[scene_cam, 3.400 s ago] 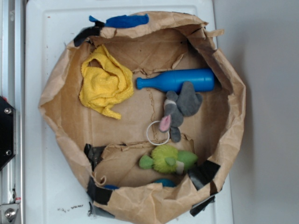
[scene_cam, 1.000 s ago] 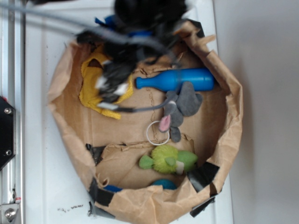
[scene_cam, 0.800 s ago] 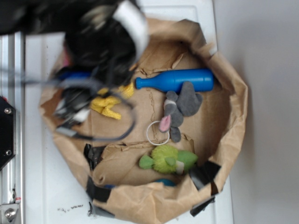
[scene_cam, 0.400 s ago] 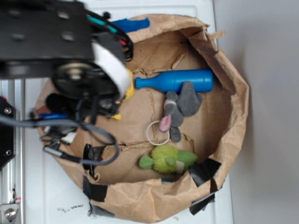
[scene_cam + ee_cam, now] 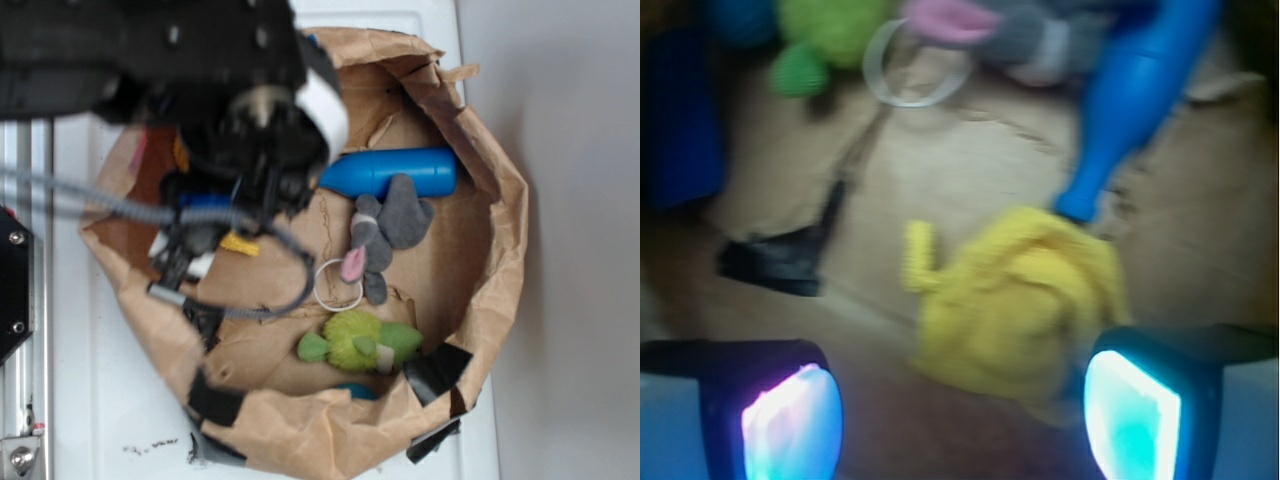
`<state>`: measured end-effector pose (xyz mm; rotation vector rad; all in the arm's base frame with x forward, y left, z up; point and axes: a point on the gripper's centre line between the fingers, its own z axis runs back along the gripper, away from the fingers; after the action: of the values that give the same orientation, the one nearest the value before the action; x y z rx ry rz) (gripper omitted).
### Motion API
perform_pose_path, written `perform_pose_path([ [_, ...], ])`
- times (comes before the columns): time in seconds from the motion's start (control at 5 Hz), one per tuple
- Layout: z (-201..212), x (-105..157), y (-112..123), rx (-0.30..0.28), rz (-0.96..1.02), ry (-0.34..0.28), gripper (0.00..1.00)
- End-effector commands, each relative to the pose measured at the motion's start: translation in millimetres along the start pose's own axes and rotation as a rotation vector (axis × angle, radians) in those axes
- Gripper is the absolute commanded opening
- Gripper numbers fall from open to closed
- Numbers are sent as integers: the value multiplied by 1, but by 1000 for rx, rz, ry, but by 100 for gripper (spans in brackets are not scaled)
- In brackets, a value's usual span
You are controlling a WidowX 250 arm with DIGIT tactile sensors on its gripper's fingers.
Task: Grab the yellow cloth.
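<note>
Two glowing finger pads (image 5: pixel 792 425) of the black gripper (image 5: pixel 960 420) stand wide apart at the bottom of the wrist view, with nothing held between them. The bright yellow terry cloth (image 5: pixel 1015 305), bunched in wrinkled folds, lies on the brown paper floor just above the gap and nearer the pad on the picture's right, whose edge overlaps the cloth's corner; contact cannot be told through the blur. A thin yellow tail of the cloth sticks out toward the picture's left. In the exterior view the black robot arm (image 5: pixel 200 60) hangs over the upper left of the torn brown paper bag (image 5: pixel 500 230) and covers nearly all of the cloth, leaving only a small yellow tip (image 5: pixel 238 243) visible. Compared with a moment ago, the arm has shifted to the right and now hides the neck of the blue plastic bottle (image 5: pixel 395 172). The bottle's narrow end meets the cloth's upper edge in the wrist view. Farther off lie the grey plush mouse with a pink ear (image 5: pixel 385 232), a white ring (image 5: pixel 338 285) and the fuzzy yellow-green plush toy (image 5: pixel 360 342).
</note>
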<state>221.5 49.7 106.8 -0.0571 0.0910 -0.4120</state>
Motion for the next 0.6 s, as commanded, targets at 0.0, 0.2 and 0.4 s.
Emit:
perform_pose_path([
  [0.0, 7, -13, 34, 26, 71, -54, 100],
  [0.2, -5, -23, 28, 58, 87, -118, 100],
  [0.4, -5, -23, 28, 58, 87, -118, 100],
])
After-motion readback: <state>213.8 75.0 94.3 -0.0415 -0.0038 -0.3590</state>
